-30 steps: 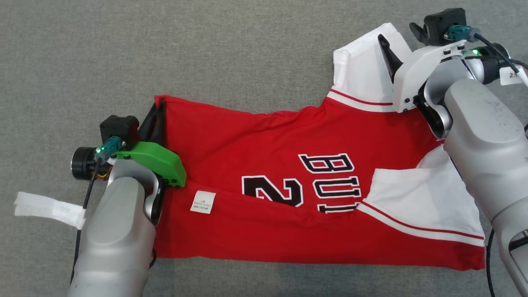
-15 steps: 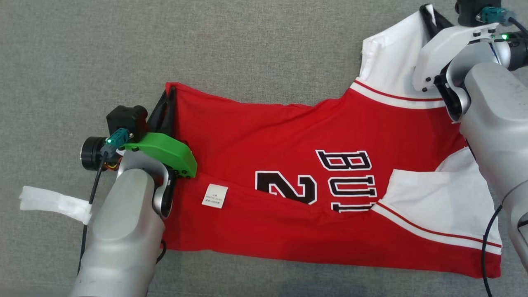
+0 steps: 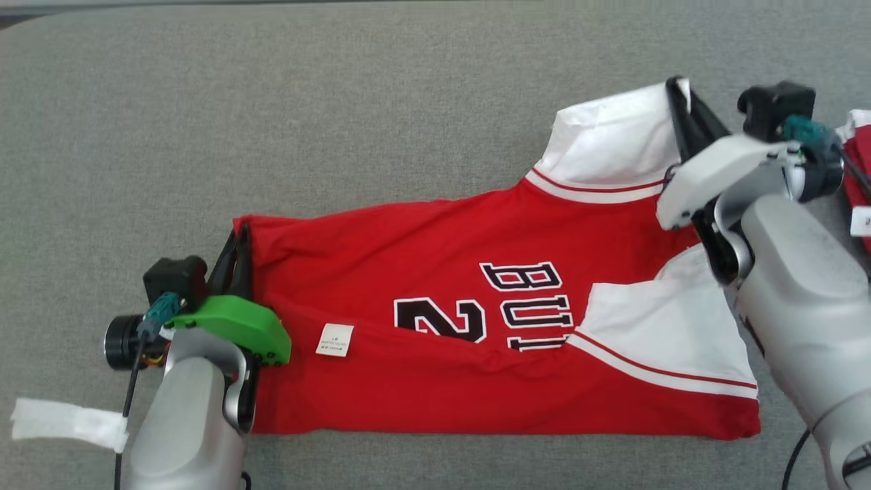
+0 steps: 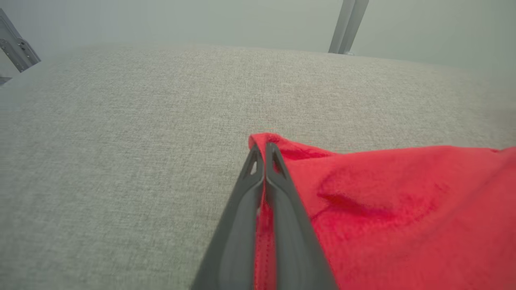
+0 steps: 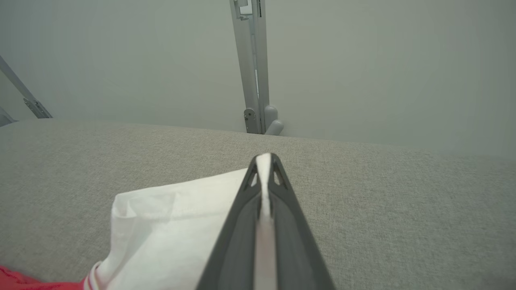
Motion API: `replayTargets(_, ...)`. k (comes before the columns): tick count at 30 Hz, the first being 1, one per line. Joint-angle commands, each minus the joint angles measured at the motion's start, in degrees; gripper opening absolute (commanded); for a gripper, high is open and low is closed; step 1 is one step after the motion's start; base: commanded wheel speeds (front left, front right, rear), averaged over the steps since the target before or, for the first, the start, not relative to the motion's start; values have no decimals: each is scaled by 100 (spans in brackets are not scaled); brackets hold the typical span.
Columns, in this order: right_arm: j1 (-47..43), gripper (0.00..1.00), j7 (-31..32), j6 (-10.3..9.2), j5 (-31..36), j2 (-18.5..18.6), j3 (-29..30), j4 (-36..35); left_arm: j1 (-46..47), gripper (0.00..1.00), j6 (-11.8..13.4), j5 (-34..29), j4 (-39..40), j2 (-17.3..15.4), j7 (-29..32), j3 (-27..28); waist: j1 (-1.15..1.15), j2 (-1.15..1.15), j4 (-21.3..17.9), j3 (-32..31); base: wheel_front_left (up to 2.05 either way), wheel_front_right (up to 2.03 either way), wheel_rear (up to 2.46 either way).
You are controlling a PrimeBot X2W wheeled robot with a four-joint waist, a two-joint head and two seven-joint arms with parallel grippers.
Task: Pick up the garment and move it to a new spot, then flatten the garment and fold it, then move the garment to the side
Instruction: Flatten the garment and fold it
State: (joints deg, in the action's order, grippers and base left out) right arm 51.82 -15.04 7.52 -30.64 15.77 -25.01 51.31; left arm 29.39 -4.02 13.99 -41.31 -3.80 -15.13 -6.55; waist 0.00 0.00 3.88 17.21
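Garment (image 3: 435, 395) stretched between both grippers: red corner (image 4: 290, 151) clamped in left gripper (image 4: 262, 148), white sleeve (image 5: 169, 233) clamped in right gripper (image 5: 265, 158). Risk of slipping from thin pinches if pulled unevenly.

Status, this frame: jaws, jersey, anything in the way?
Left jaws shut on jersey, red corner. Right jaws shut on its white sleeve. Jersey spread on grey surface, half folded. White strip is fixed to left arm's cable.

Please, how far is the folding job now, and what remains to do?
Done: the jersey lies spread on the grey surface, its near edge already folded over the lettering. In hand: left end effector shut on the red hem corner, right end effector shut on the white sleeve. Remaining: likely fold the far side, then move it aside.
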Motion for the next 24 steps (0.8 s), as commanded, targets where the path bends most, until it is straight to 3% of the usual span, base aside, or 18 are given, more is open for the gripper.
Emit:
replayTargets(1, -443, 0, -14, -8, -113, 89, 30, -284, -262, 0, -30, -55, 46, -51, 1, 95, 0, 0, -437, -577, 0, 0, 0)
replayTargets(11, -2738, 0, -14, -7, -536, 216, 260, -1811, -1415, 0, -64, -133, 263, -21, 1, 657, 0, 0, -836, -1098, 0, 0, 0)
replayTargets(24, -4117, 0, -15, -7, -711, -173, 400, -2186, -2122, 0, -92, -299, 299, 8, 1, 1161, 0, 0, -1085, -1296, 0, 0, 0)
